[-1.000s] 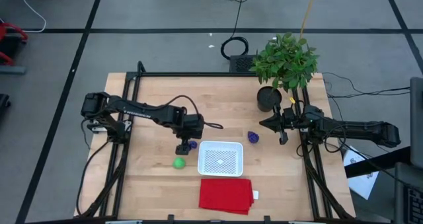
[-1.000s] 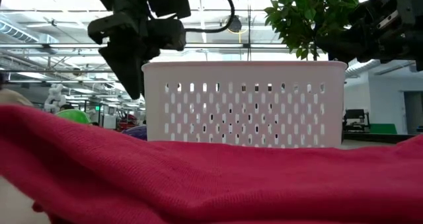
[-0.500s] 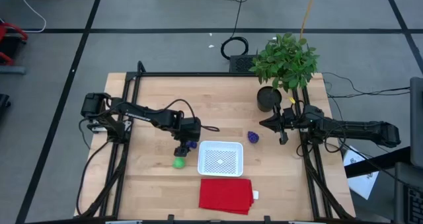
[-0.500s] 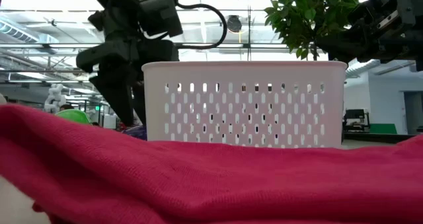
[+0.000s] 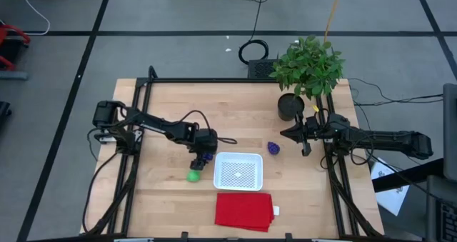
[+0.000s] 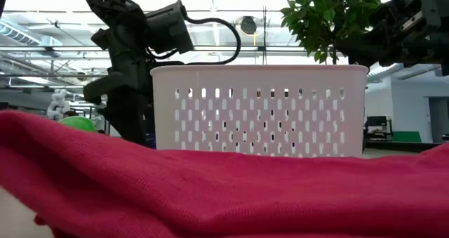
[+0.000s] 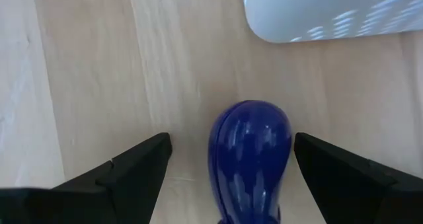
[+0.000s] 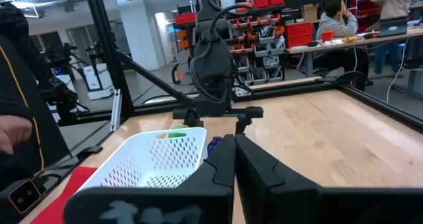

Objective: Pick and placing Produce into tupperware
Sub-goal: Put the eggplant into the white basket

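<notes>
A dark purple lump (image 7: 250, 156) lies on the wood just off the white tupperware's (image 5: 238, 170) far left corner (image 7: 317, 19). My left gripper (image 5: 201, 160) points steeply down over it, open. Its two fingers (image 7: 135, 171) stand on either side of the lump with a gap on both sides. The green ball (image 5: 193, 175) rests on the table to the left of the tupperware. A second purple lump (image 5: 273, 148) lies to the tupperware's far right. My right gripper (image 5: 305, 133) waits level at the table's right side, shut, holding nothing.
A red cloth (image 5: 244, 211) lies flat in front of the tupperware, near the table's front edge. A potted plant (image 5: 307, 67) stands at the far right corner, close to my right arm. People sit at benches in the room beyond the table (image 8: 330, 26).
My left gripper has sunk toward the table, over the purple lump beside the tupperware, and has stayed open. The lump, the ball and the tupperware have kept their places.
</notes>
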Tool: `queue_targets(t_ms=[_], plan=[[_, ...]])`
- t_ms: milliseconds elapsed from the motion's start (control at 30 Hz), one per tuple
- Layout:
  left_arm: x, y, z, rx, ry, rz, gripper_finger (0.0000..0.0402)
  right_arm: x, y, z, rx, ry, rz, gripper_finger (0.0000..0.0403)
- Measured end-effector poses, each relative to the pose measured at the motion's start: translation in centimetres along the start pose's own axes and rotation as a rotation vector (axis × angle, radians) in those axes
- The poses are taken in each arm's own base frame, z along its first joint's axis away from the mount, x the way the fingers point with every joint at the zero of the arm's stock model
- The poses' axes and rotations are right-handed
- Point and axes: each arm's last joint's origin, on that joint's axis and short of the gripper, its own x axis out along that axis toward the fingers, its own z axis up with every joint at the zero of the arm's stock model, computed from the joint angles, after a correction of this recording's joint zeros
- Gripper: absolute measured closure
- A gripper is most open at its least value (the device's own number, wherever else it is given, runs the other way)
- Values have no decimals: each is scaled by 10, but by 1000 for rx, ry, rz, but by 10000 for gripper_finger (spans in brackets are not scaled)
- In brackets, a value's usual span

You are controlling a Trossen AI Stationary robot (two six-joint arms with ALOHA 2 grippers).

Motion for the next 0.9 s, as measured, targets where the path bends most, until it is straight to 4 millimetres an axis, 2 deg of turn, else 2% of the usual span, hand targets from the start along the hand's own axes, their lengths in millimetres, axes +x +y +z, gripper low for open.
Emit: queue_targets(t_ms=[100, 500, 900], plan=[[6, 0, -1, -4, 16, 4, 64, 0, 0, -1, 2, 6, -1, 403], [5, -3, -2, 10, 24, 6, 72, 1, -1, -2, 7, 22, -3, 403], [6, -6, -2, 13, 37, 39, 209, 1, -1, -2, 7, 22, -3, 403]])
